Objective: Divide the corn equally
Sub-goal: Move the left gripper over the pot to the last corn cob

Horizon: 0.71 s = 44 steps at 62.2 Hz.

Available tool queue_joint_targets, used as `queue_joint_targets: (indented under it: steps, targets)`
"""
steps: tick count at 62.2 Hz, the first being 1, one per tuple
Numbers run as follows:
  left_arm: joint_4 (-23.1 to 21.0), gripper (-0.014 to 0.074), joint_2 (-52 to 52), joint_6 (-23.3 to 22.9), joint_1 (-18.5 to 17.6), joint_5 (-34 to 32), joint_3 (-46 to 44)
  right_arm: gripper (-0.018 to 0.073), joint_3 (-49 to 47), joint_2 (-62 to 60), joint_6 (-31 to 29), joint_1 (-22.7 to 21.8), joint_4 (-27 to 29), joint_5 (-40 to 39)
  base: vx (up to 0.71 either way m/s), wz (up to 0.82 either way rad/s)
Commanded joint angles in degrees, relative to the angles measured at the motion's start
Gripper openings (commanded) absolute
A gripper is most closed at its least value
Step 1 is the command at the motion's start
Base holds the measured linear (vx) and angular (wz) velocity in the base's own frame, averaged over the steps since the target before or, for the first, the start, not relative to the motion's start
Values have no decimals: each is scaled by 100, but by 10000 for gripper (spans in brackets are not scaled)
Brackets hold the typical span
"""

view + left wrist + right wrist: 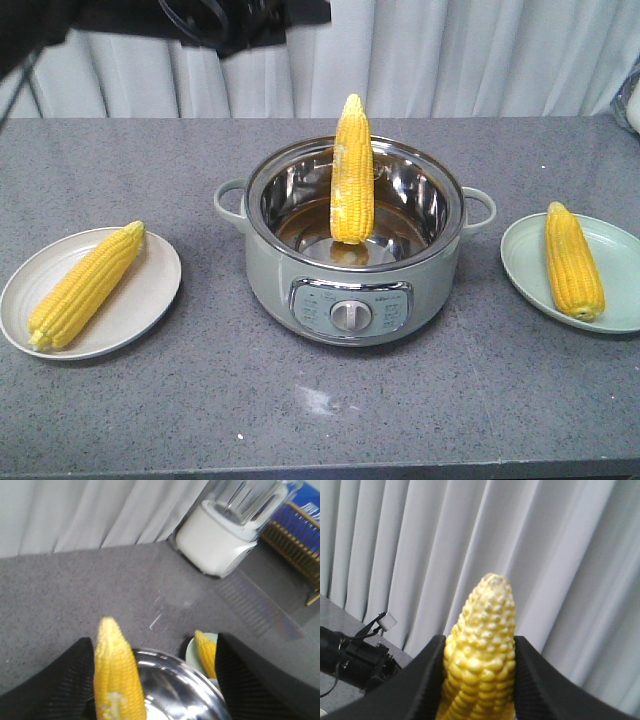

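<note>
Bright yellow corn (352,175), speckled grey countertop (200,400)

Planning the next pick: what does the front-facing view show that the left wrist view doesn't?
Front-facing only: the beige plate with its cob, and the pot's control dial. Left wrist only: a gold wire rack. Both: the upright cob in the pot and the cob on the green plate.

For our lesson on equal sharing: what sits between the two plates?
In the front view, a pot sits there, with one corn cob standing upright inside it.
</note>
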Motion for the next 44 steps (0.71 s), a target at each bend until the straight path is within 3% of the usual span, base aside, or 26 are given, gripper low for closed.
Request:
queue_joint_targets:
  steps: [1, 8, 44]
  targets:
    - [-142, 500, -109, -62, -86, -188, -204, -1, -116, -112, 339, -21, -292, -367, 0, 0]
    - [-142, 500, 98, -56, -187, -306, -204, -1, -116, -112, 522, -21, -552, -360, 0, 0]
    - [-195, 580, 412, 12, -421, -976, -206, -1, -116, -112, 515, -21, -707, -366, 0, 0]
